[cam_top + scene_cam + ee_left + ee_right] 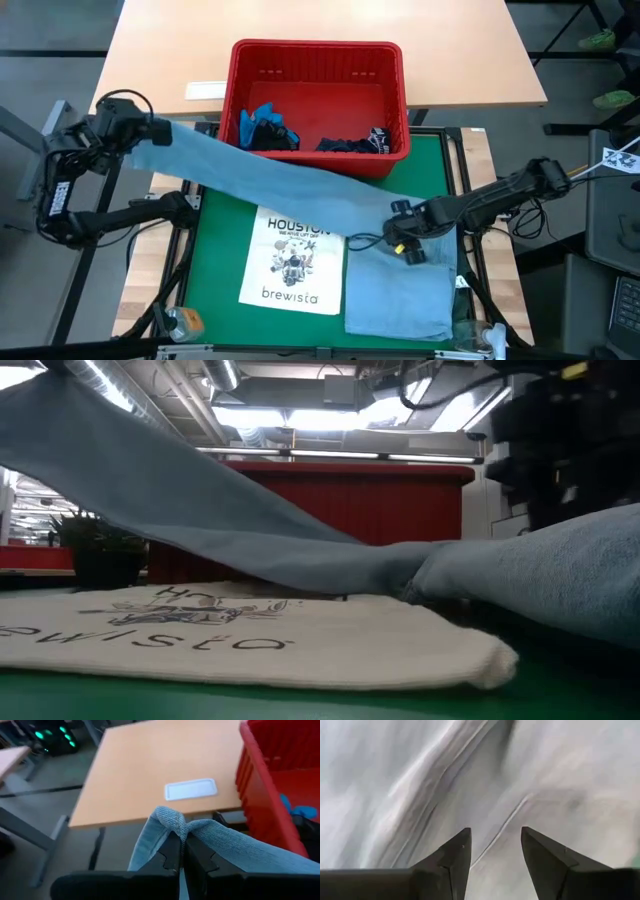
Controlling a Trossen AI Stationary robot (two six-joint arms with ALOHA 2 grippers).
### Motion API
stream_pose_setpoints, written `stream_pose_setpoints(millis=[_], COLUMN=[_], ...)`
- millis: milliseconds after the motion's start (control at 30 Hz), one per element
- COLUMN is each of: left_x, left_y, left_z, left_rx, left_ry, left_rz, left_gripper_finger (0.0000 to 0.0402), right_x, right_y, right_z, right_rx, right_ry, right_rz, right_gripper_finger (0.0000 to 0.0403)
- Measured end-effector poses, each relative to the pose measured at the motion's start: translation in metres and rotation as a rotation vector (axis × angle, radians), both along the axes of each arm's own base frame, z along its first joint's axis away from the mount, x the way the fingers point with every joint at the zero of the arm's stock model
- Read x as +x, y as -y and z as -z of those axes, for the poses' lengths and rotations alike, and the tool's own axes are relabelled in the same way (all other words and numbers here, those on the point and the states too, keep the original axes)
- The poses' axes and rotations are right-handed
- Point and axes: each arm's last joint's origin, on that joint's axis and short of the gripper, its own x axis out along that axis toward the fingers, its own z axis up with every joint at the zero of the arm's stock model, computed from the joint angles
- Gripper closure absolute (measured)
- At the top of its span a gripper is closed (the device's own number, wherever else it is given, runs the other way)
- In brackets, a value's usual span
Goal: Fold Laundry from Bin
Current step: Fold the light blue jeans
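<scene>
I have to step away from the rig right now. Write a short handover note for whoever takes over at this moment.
Left end effector: shut on one end of the light blue garment, held out past the table's left edge.
Right end effector: open, just above the same garment's bunched part on the green mat, holding nothing.
The garment stretches from the left end effector, across the white tote bag, to the mat's right side.
Red bin: holds a bright blue garment and a dark garment.
Done: one garment is out.
Left: spread and fold it, then the other two.
</scene>
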Motion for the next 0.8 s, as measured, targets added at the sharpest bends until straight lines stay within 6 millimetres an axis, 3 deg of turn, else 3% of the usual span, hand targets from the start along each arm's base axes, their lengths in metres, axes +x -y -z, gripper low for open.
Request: stream_pose_setpoints(millis=[167, 467, 800], left_x=[0.003, 0.012, 0.021], left_y=[0.0, 0.004, 0.008], left_z=[0.002, 0.005, 0.006], left_rx=[-0.068, -0.266, -0.498], left_ry=[0.123, 0.443, 0.699], left_rz=[0.042, 0.152, 0.239], left_gripper_finger=[0.0401, 0.0401, 0.0401], right_x=[0.013, 0.021, 0.019], right_y=[-0.002, -0.006, -0.006], right_z=[0.01, 0.035, 0.027], right_rx=[-0.06, -0.029, -0.007], right_ry=[0.043, -0.08, -0.049], right_rz=[0.017, -0.011, -0.061], right_gripper_finger=[0.0228, 0.0228, 0.0228])
